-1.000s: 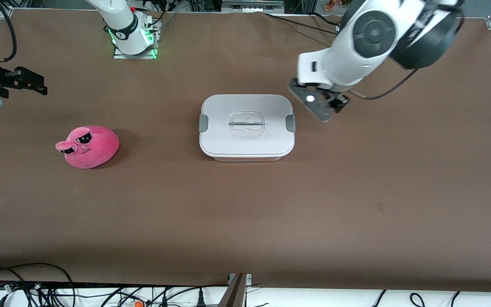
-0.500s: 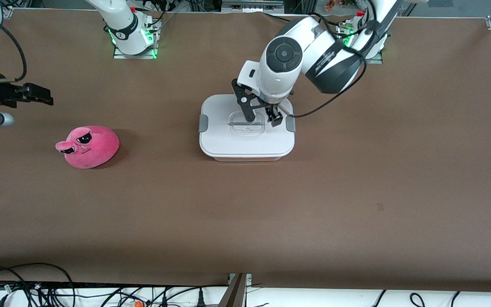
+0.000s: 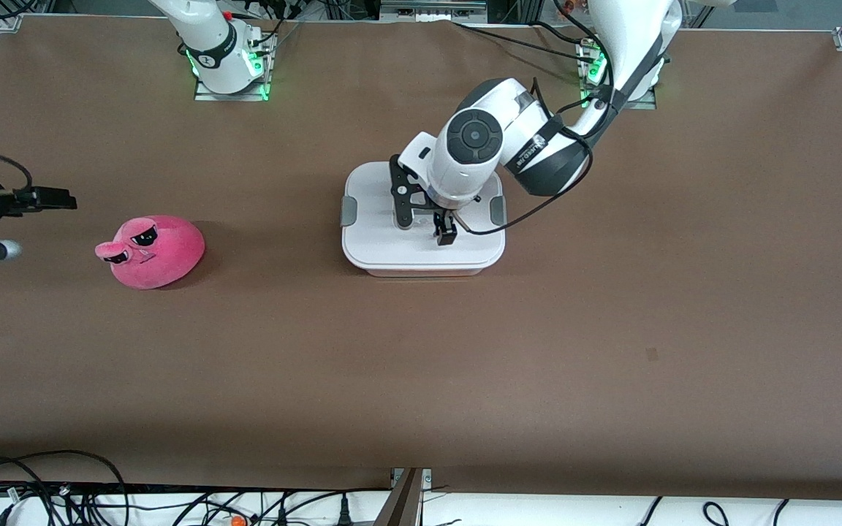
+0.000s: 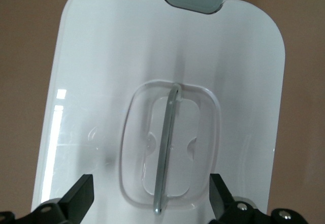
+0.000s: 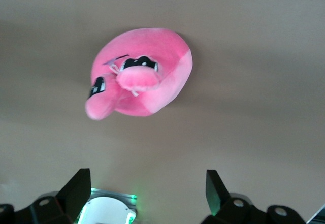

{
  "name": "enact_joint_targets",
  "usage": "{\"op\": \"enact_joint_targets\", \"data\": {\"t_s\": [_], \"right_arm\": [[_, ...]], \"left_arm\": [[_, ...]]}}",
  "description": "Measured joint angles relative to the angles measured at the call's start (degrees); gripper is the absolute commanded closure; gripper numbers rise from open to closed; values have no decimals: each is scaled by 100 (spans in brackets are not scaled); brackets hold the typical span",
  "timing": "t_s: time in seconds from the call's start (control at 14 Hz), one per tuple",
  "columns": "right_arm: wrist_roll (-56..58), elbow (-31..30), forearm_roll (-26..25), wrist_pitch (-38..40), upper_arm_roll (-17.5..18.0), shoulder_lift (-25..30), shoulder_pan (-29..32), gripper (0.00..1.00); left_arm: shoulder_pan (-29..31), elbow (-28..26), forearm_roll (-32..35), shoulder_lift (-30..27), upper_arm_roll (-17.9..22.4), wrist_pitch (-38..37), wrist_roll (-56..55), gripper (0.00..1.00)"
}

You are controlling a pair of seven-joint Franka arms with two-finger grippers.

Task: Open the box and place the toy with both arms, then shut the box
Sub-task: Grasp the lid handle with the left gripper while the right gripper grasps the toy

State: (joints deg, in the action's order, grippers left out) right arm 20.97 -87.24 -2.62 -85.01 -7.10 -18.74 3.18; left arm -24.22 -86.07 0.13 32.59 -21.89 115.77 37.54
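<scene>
Box (image 3: pixel 422 252) sits mid-table, a little toward the base edge, lid (image 4: pixel 101 82) on, grey clips (image 3: pixel 348 211) at both short ends seated. Clear recessed handle (image 4: pixel 167 153) runs along the lid's centre.

Left gripper (image 3: pixel 425 228) hangs over the lid centre, jaws spread wide. In the left wrist view the two fingertips (image 4: pixel 81 193) stand either side of the handle recess, well clear of the handle bar; contact with the lid cannot be told. Holds nothing. Left arm (image 3: pixel 531 139) reaches from its base at the table's base edge down over the box, wrist pointing straight down, forearm folded back toward the base.

Toy (image 3: pixel 152 250) lies on the table toward the right arm's end, well apart from the box, face turned to that end edge.

Right gripper (image 3: pixel 41 199) is over the table at the right arm's end edge, near the toy. Right wrist view: jaws wide apart, empty, toy (image 5: pixel 139 79) framed between the fingertips (image 5: pixel 76 188) but farther off, not touched. Most of the right arm is cut off at that edge.
</scene>
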Motion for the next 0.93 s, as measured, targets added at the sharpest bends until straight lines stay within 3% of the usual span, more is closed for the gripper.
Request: {"op": "enact_joint_targets", "data": {"t_s": [0.07,0.21,0.29,0.36,0.93], "right_arm": [[234,-99,3,-157,1,-114,19,0],[551,-459,12,-526,1,-213,25,0],[634,-680,19,-675,2,-213,25,0],[675,-896,25,-782,3,-202,25,0],[1319,-2513,27,-1995,3,279,26,0]], "left_arm": [[-38,0,57,39,-2,103,4,31],[-150,0,146,97,-5,172,8,72],[-198,0,179,110,-6,172,8,91],[-230,0,194,114,-6,172,8,100],[-240,62,204,67,-34,-175,78,100]]}}
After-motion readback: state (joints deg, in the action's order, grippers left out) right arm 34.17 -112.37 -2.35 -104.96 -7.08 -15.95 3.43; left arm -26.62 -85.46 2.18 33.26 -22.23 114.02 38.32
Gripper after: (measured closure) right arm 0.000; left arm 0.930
